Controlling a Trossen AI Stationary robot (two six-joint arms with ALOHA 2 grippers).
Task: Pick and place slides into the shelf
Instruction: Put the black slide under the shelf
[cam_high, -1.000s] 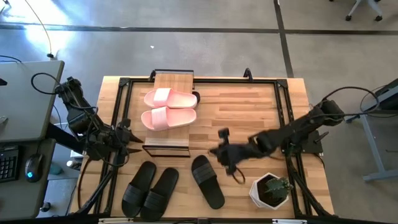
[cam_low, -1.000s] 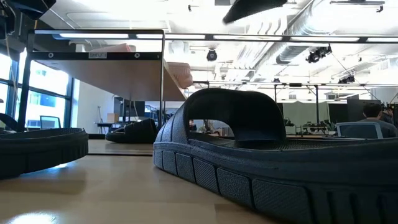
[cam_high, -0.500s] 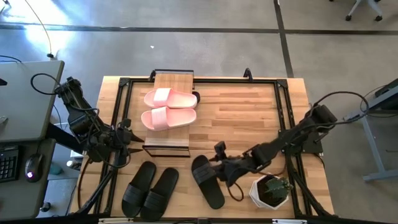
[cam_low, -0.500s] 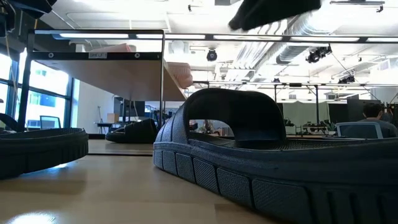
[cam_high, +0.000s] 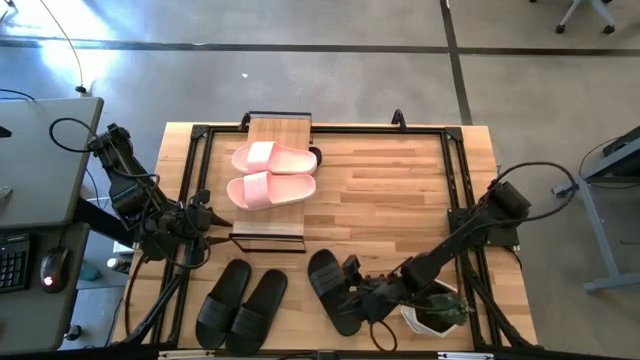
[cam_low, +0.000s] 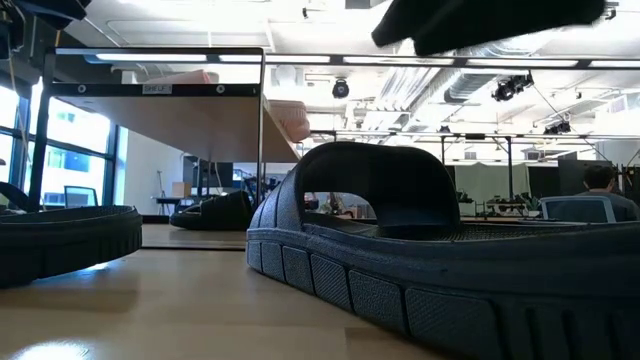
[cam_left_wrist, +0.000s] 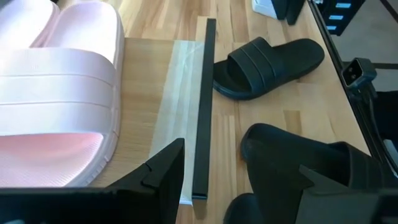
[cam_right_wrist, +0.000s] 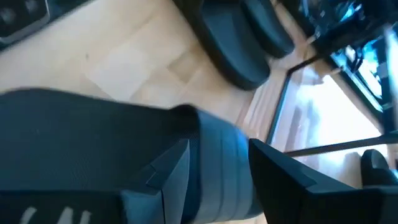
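The shelf (cam_high: 272, 205) stands at the table's far left with two pink slides (cam_high: 272, 175) on its plank top. A dark slide (cam_low: 212, 212) lies on its lower level. A black pair (cam_high: 240, 305) and a single black slide (cam_high: 330, 290) lie near the front edge. My right gripper (cam_high: 352, 292) is open, well above the single slide's right side. Its fingers (cam_right_wrist: 166, 177) are still above the ribbed strap (cam_right_wrist: 221, 158). My left gripper (cam_high: 203, 222) waits open at the shelf's left front corner, nothing between its fingers (cam_left_wrist: 163, 167). My right gripper comes slanting down from the table's right, its fingers still above the single black slide's strap (cam_right_wrist: 217, 180). The fingers do not touch it. The slide lies flat on the table.
A small plant in a white pot (cam_high: 432, 305) stands just right of my right gripper, under that arm. A black frame rail (cam_high: 462, 190) runs along the table's edges. Bare wood (cam_high: 390, 190) lies right of the shelf.
My right gripper has swung from the table's middle toward the near edge. It has sunk toward the single black slide. The slides and the shelf have not moved.
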